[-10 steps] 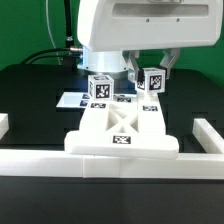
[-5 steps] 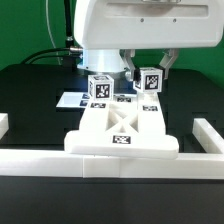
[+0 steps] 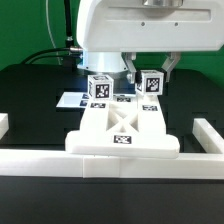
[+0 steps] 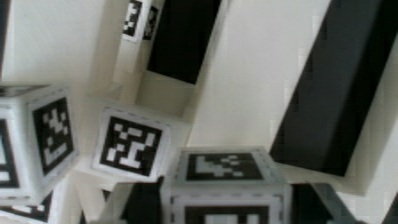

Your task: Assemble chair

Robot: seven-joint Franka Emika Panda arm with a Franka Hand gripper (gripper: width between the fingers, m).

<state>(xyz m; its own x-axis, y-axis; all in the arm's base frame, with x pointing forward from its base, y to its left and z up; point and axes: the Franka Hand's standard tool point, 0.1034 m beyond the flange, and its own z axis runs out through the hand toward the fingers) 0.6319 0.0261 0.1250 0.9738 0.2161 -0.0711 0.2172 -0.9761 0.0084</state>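
Exterior and wrist views. Over the last second the hand has turned slightly: it remains closed on the tagged leg on the exterior view's right, which suggests seating or screwing is under way and not a transfer. The chair, matte white with black-and-white tags, rests against the rail at the desk's near edge, seat plate down, a second leg upright beside the held one.
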